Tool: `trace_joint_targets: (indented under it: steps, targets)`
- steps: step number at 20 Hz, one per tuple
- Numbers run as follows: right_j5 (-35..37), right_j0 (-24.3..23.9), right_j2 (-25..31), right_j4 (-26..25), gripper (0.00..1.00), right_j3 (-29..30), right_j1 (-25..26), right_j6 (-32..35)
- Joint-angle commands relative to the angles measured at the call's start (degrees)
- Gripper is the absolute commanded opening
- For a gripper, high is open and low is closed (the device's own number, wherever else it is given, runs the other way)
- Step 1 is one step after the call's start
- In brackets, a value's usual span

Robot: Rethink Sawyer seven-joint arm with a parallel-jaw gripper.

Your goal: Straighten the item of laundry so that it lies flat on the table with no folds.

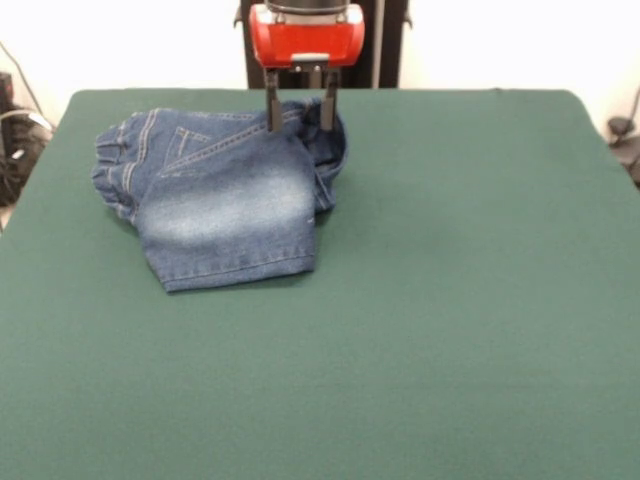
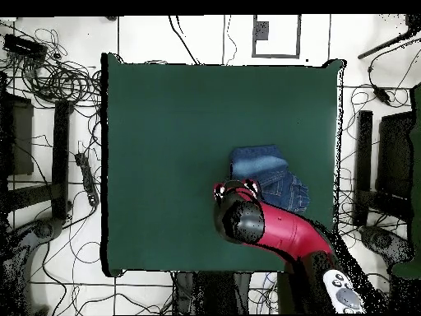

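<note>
The small blue denim jeans (image 1: 220,195) lie folded over on the dark green table (image 1: 450,300), at its far left in the front view. A faded whitish patch faces up and the gathered waistband is at the left end. My gripper (image 1: 300,115) hangs open over the jeans' far right edge, one finger (image 1: 272,110) and the other (image 1: 330,110) straddling a raised fold of denim. In the overhead view the jeans (image 2: 267,169) show just beyond the red arm (image 2: 279,226), which hides the gripper and part of the cloth.
Cables and dark stands lie on the floor around the table (image 2: 49,74). The robot pedestal (image 1: 320,45) stands behind the table's far edge. The jeans lie near that far edge.
</note>
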Motion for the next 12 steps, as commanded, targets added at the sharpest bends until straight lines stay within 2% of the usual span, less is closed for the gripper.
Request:
trace_joint_targets:
  steps: [1, 8, 12]
  targets:
    - [8.7, 1.3, 3.5, 2.1, 1.0, 1.4, -1.3, 9.5]
    - [14.3, 0.9, 3.2, 0.7, 1.0, -0.1, -4.0, 6.5]
    - [14.8, 0.6, 3.5, 0.1, 1.0, -1.1, -3.7, 6.1]
